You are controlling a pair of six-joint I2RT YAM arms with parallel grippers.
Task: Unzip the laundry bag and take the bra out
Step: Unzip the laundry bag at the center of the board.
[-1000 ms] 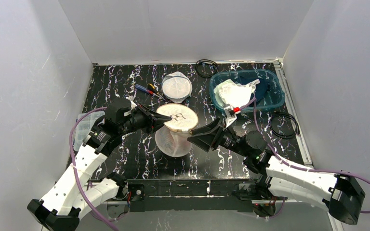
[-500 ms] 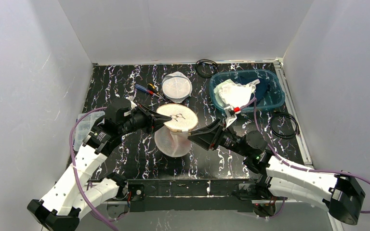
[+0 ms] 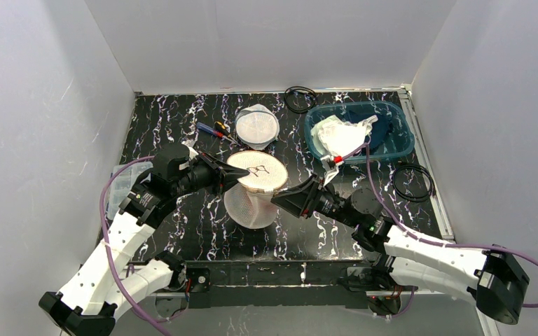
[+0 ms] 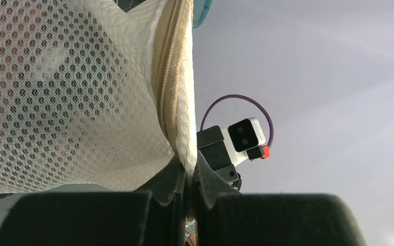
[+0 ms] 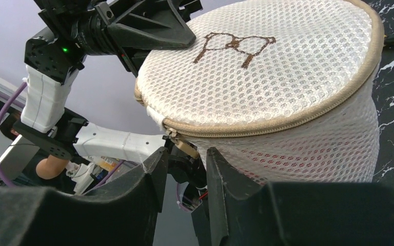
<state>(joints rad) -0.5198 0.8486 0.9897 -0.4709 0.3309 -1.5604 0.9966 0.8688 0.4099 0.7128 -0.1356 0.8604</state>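
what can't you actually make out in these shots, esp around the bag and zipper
- bra: inside the white mesh cylindrical laundry bag; right wrist view shows only a reddish tint through the mesh
- tan zipper pull: between the fingers of the right hand; contact unclear there, too small from the top
- seam end: left wrist view, hidden where the shut left hand pinches it
- blue plastic bin: top view, white cloth covers its contents

laundry bag (image 3: 256, 183): white honeycomb mesh, and we can make out some pinkish-red through the side

zipper trim (image 5: 287, 120): tan

lid emblem (image 5: 234, 43): lil brown bra outline

tabletop (image 3: 161, 119): black marble look, white veins all over

bin (image 3: 401, 150): see-through teal

fingers (image 5: 225, 174): black
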